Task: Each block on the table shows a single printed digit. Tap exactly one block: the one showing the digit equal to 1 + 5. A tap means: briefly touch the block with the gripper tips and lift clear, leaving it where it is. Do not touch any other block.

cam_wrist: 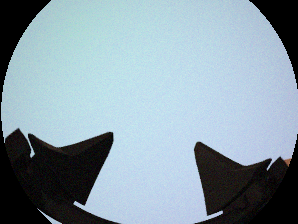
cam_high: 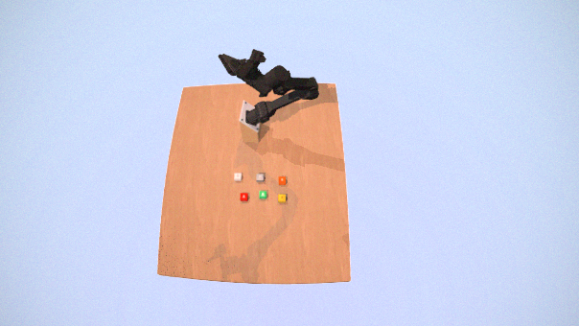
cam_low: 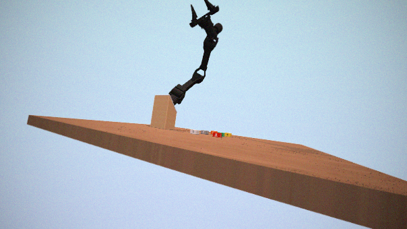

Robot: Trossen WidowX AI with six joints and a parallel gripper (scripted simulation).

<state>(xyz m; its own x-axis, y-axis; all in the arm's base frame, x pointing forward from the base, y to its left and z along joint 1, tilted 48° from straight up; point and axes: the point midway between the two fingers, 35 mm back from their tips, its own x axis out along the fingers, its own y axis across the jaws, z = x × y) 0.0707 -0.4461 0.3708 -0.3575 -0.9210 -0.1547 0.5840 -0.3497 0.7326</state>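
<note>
Several small blocks stand on the table in two rows. One row has a white block (cam_high: 238, 177) (cam_low: 195, 132), a grey block (cam_high: 260, 177) (cam_low: 205, 132) and an orange block (cam_high: 282, 180) (cam_low: 212, 131). The other has a red block (cam_high: 243, 197) (cam_low: 217, 135), a green block (cam_high: 263, 195) (cam_low: 222, 135) and a yellow block (cam_high: 282, 197) (cam_low: 228, 135). Their printed digits are too small to read surely. My gripper (cam_high: 238, 53) (cam_low: 199, 3) (cam_wrist: 154, 143) is open and empty, high above the table and far from the blocks, its fingers pointing upward. No block shows in the wrist view.
The wooden table (cam_high: 206, 230) (cam_low: 162, 148) carries the arm's box-shaped pedestal (cam_high: 250, 134) (cam_low: 163, 112) behind the blocks. The dark arm rises from it. Arm shadows fall across the table and near the blocks. The wrist view shows mostly sky.
</note>
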